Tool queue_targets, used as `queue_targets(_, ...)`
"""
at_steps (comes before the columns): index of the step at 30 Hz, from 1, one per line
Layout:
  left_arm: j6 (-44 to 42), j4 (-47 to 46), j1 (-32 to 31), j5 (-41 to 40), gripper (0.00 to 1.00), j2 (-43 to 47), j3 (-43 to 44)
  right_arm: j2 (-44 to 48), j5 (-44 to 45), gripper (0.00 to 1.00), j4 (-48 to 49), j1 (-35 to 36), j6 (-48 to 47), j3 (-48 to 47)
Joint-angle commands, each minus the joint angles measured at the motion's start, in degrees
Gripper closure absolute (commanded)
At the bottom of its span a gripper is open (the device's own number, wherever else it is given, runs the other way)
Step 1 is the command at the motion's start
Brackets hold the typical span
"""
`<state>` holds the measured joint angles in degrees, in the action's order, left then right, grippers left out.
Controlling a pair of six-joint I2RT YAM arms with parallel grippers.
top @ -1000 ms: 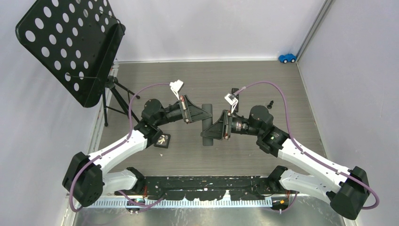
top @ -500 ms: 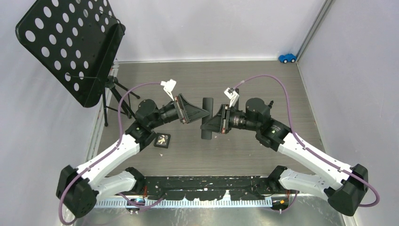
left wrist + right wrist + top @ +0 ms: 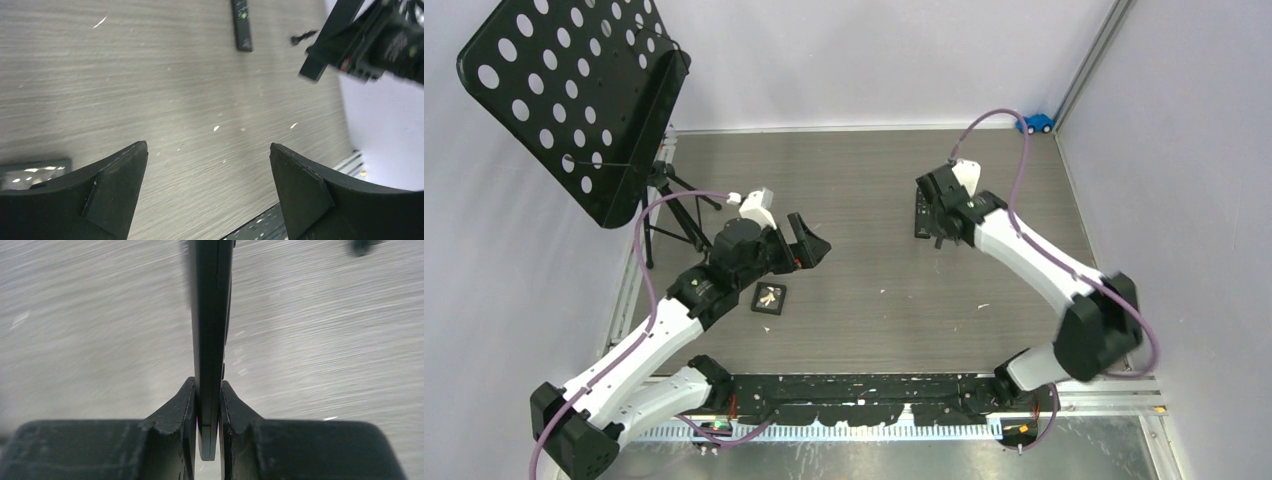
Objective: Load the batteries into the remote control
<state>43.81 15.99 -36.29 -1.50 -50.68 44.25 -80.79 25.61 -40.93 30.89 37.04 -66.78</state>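
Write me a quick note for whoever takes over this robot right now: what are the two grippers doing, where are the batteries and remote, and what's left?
Left gripper: open, empty, above the table.
Right gripper: shut on a black remote, seen edge-on between its fingers.
Batteries: in the small black tray beside the left arm, none picked up.
Second remote: flat on the table, far side.
Done: one remote gripped.
Left: fetch and load the batteries; the battery bay is not visible.
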Motion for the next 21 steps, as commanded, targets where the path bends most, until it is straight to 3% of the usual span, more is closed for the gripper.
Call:
queue_targets(1,-5.8,5.6,0.0,-0.8,0.06,-0.4,3.3,-12.8,16.3,1.00,-5.2,-6.2,-5.7,-7.5)
queue_targets(7,-8.5,10.1,0.0,-1.2,0.02,0.4,3.1,-29.9,19.1,1.00,-8.2,-8.5,-9.0,-18.5)
queue_targets(16,-7.8,15.2,0.0,1.2,0.00,-2.4,5.6,-40.8,22.3,0.99,-10.8,-8.5,-10.3,-26.2)
queue_targets(18,-8.2,16.1,0.0,1.2,0.00,-2.8,6.3,-41.9,21.2,0.91,-10.7,-8.5,-10.6,-26.9)
queue_targets(21,-8.7,17.9,0.0,0.8,0.00,-2.8,7.5,-42.7,18.2,0.70,-10.7,-8.5,-11.4,-27.3)
